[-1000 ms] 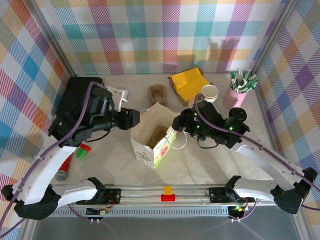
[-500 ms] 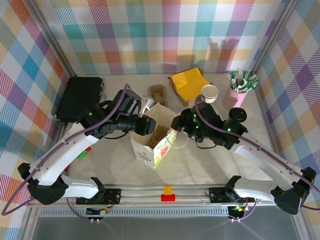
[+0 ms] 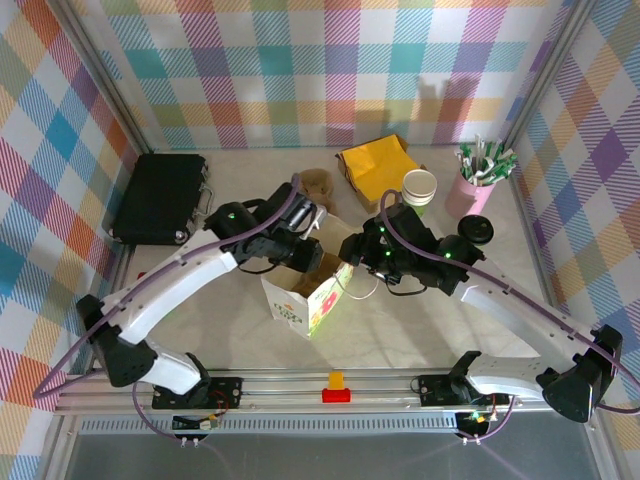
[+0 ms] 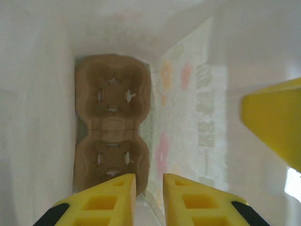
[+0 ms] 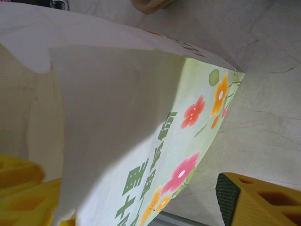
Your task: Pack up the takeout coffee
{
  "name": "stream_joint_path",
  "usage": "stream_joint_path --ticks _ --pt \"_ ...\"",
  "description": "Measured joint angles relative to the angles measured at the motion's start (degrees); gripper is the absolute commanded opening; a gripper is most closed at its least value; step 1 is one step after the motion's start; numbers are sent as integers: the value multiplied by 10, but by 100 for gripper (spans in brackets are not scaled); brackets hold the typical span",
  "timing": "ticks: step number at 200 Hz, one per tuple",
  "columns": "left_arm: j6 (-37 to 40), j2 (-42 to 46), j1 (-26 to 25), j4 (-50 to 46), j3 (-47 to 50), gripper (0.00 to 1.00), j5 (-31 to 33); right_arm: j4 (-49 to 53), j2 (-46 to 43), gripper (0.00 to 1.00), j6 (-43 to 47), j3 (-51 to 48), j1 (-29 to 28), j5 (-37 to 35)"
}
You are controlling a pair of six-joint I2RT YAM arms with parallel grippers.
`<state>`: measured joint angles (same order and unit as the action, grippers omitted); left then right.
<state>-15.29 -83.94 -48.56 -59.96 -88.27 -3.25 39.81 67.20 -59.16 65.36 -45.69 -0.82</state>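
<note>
Left gripper [image 4: 149,188] hangs in bag [image 4: 33,117], wrist view showing carrier [image 4: 112,136] beneath.

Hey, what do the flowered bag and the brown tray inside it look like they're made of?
The flowered bag looks like thin matte paper: white inside, creased, with printed flowers and lettering outside. The brown tray is probably moulded pulp fibre: dull, rough-looking, with pressed cup wells and slit tabs.
</note>
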Motion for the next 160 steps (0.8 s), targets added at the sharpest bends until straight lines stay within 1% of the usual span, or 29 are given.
stream_joint_path --ticks 50,130,160 --pt "1 -49 -5 3 41 18 8 -2 0 70 0 0 0 0" --pt "15 -97 -5 17 60 12 19 -4 -16 67 1 0 0 -1" --pt "21 -118 -5 28 68 11 21 -4 -20 64 1 0 0 -2"
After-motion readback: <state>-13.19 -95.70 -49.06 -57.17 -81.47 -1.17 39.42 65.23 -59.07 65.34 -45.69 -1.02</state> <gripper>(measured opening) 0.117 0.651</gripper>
